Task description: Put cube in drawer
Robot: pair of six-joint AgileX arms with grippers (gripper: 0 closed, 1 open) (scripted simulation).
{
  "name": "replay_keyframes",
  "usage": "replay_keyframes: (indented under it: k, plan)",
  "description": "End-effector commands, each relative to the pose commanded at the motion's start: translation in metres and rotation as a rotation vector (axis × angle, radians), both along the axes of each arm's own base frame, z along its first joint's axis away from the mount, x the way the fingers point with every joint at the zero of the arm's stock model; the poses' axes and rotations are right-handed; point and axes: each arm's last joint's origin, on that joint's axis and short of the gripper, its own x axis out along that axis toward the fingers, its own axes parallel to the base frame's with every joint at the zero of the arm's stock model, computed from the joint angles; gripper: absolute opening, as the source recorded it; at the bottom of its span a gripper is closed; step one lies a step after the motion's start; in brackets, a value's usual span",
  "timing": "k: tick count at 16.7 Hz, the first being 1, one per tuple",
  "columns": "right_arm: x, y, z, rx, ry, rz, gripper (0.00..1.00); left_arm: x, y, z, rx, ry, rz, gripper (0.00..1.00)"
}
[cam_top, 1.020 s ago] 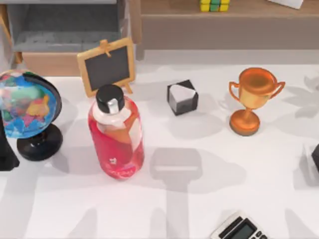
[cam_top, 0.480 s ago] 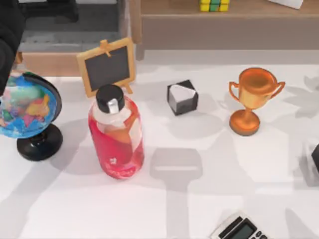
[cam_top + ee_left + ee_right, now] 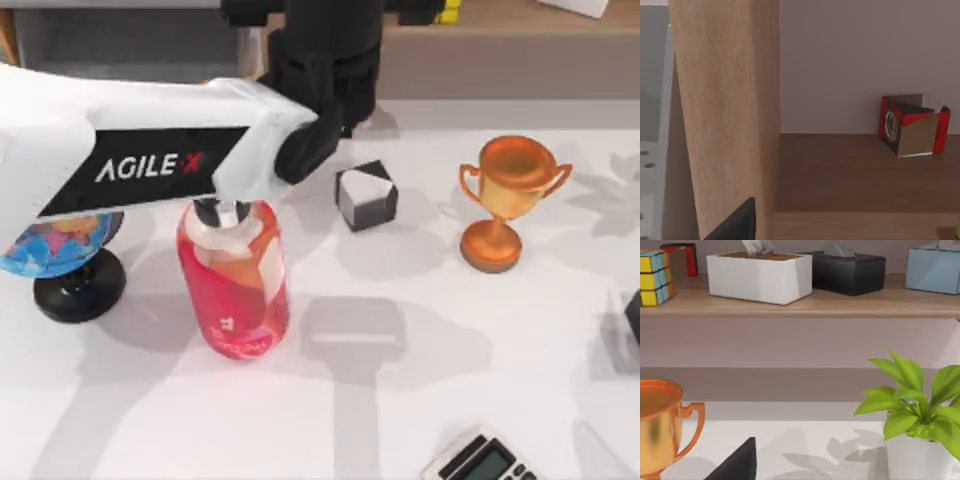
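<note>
The cube (image 3: 654, 277), with yellow and blue squares and dark gridlines, stands on the long brown wooden shelf (image 3: 805, 302). From above, just a yellow sliver of the cube (image 3: 450, 10) shows past my left arm. The drawer (image 3: 130, 45) lies open at the back left, its grey inside showing above the arm. My left gripper (image 3: 325, 20) reaches over the back edge, between the drawer and the cube. The left wrist view faces the shelf's wooden end post (image 3: 725, 115). My right gripper (image 3: 633, 315) is parked at the table's right edge.
A red bottle (image 3: 235, 280), a globe (image 3: 60, 250), a black-and-white cube (image 3: 365, 195), a gold trophy (image 3: 505, 200) and a calculator (image 3: 480, 460) stand on the white table. Tissue boxes (image 3: 757, 270) and a red-edged block (image 3: 912, 125) sit on the shelf. A potted plant (image 3: 915, 410) is nearby.
My left arm has swung in from the left edge across the table to the back, now covering the small chalkboard and most of the cube. The right arm has not moved.
</note>
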Motion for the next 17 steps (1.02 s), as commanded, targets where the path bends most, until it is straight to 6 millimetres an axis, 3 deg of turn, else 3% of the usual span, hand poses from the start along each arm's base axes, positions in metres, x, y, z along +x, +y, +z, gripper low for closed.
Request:
replay_keyframes:
  k: [3,7,17]
  plan:
    - [0.0,0.0,0.0,0.0,0.0,0.0,1.0,0.009,-0.055,-0.046,0.014,-0.005,0.0,1.0]
    - [0.0,0.0,0.0,0.0,0.0,0.0,1.0,0.009,-0.093,-0.084,0.012,-0.018,0.01,1.0]
    - [0.0,0.0,0.0,0.0,0.0,0.0,1.0,0.012,-0.101,-0.095,0.012,-0.019,0.014,1.0]
